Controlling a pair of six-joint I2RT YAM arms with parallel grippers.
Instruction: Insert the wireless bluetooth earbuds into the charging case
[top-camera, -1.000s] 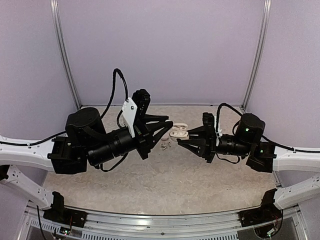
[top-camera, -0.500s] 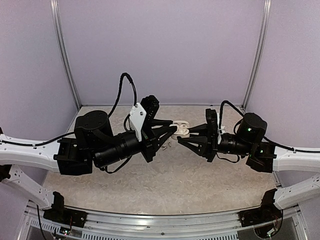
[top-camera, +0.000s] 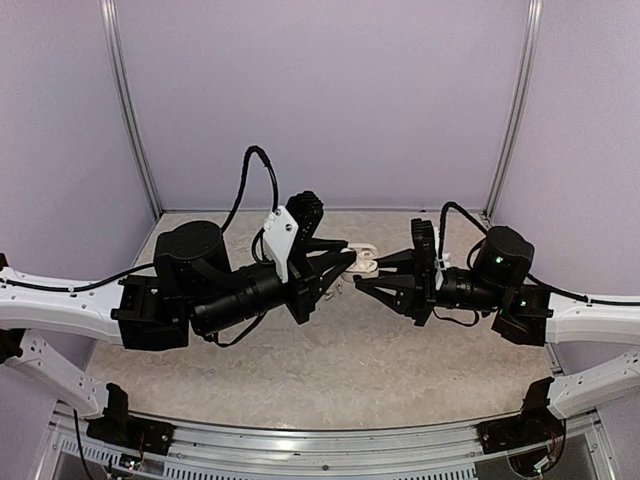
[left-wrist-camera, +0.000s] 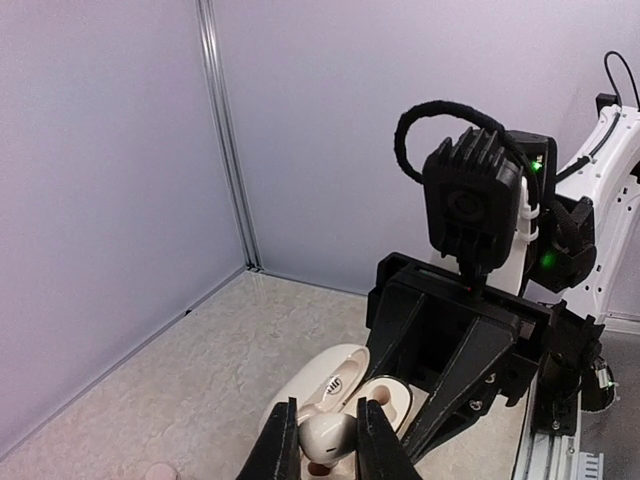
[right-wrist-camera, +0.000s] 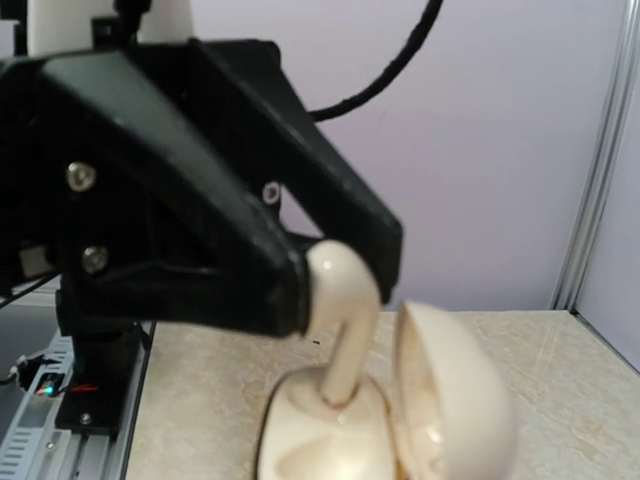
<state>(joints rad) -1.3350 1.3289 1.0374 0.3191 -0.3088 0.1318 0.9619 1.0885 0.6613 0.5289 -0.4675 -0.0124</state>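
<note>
The charging case (top-camera: 366, 258) is open and held off the table, with my right gripper (top-camera: 368, 272) shut on its base. In the right wrist view the base (right-wrist-camera: 320, 445) sits low in the middle and the lid (right-wrist-camera: 450, 400) stands open to the right. My left gripper (left-wrist-camera: 328, 415) is shut on one white earbud (left-wrist-camera: 328, 432). That earbud (right-wrist-camera: 340, 285) hangs over the case with its stem tip in the left well. In the left wrist view the lid (left-wrist-camera: 335, 372) and the empty well (left-wrist-camera: 400, 400) lie just beyond my fingers (left-wrist-camera: 282, 445).
A small white piece (top-camera: 337, 287) lies on the marbled table (top-camera: 330, 370) under the left gripper's tip; it is too small to identify. Pale walls with metal corner posts (top-camera: 135, 120) close in the back and both sides. The two arms meet nose to nose mid-table.
The left arm has carried the earbud rightward up to the case, and its stem now meets the well. The right gripper with the case has shifted only slightly.
</note>
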